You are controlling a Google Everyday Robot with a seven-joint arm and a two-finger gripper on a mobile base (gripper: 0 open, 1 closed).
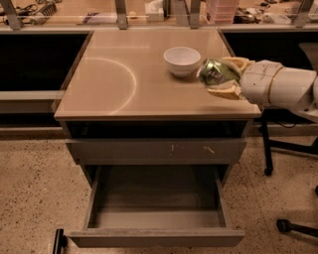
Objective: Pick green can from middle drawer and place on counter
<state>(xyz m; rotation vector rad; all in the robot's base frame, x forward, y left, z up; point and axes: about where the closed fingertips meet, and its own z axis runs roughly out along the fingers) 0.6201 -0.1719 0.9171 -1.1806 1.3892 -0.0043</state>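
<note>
The green can (214, 73) lies tilted between the fingers of my gripper (224, 77), held over the right part of the counter (124, 79), just right of a white bowl (182, 59). The gripper's tan fingers (226, 92) close around the can; the white arm comes in from the right. The can does not touch the counter. The middle drawer (156, 237) stands pulled open below, its grey floor bare.
A closed grey drawer front with pale scratch marks (156, 150) sits above the open drawer. A cluttered bench with metal posts (121, 12) runs behind the counter. Black chair legs and casters (283, 225) stand on the speckled floor at the right.
</note>
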